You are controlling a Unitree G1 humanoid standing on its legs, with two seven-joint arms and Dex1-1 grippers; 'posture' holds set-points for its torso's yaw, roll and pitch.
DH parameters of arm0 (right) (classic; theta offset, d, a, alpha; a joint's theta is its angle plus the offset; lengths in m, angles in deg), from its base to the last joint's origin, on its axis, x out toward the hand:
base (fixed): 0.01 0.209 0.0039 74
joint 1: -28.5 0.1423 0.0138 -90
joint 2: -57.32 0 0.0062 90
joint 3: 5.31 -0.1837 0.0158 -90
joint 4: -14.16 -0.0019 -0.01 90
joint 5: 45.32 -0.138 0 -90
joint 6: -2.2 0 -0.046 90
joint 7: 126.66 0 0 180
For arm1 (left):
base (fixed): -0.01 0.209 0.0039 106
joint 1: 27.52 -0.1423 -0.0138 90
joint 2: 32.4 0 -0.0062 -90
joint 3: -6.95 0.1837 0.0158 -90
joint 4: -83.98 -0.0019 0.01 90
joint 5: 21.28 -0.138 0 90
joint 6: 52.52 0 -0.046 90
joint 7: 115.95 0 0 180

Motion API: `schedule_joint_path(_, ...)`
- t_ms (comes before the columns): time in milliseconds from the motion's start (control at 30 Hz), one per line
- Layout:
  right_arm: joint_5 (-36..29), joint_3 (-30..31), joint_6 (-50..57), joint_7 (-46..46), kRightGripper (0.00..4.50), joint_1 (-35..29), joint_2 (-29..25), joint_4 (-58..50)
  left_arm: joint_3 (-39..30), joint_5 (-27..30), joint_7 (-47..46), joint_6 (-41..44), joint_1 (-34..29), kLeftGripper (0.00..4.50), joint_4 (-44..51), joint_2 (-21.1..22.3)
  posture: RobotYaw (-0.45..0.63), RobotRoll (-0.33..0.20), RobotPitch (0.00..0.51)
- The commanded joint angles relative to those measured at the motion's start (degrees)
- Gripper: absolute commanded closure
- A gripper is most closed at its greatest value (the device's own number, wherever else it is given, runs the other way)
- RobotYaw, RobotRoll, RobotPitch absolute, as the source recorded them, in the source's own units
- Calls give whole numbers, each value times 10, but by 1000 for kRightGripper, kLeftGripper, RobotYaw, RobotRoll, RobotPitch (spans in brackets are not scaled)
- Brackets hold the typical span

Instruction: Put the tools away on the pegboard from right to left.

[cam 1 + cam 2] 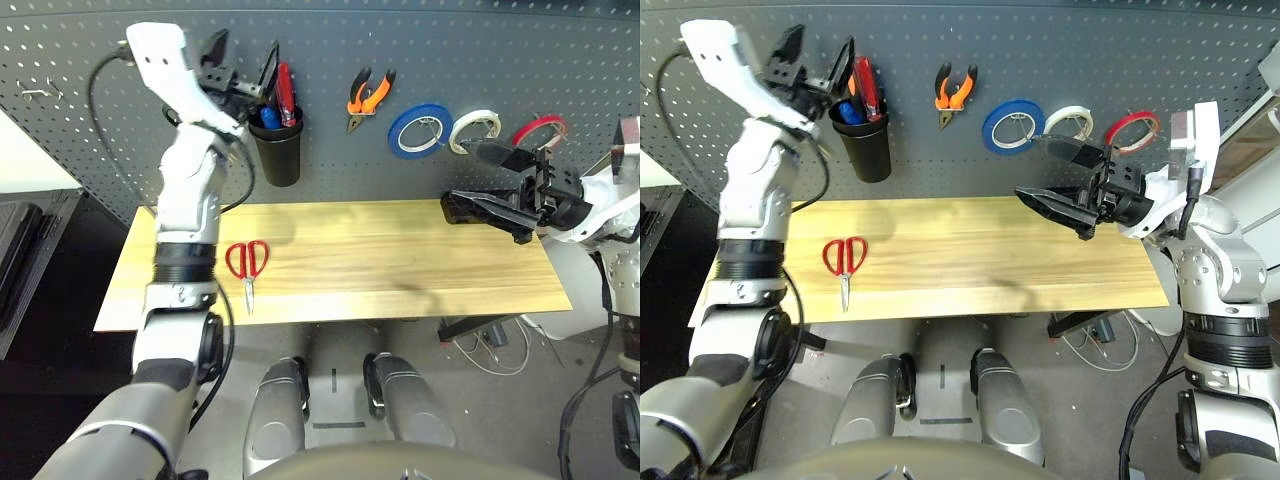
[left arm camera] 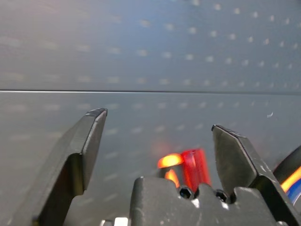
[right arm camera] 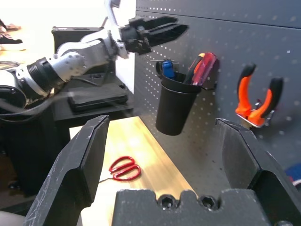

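While both grippers' fingers gape empty, the red-handled scissors [image 1: 247, 262] lie well below them.

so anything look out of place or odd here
Only the red-handled scissors: they lie flat on the wooden table, while the pliers, screwdriver and red tape ring are already up on the pegboard. Nothing looks spilled or damaged.
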Motion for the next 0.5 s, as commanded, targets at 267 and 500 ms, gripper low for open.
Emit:
schedule_joint_path(267,76,83,-21,-16,0,-19,15,39,-82,255,36,375,-170,10,305,102,88,0,124)
schedule_joint_path(500,183,143,-116,9,0,-19,46,80,-61,228,-6,403,-316,10,324,79,86,0,150)
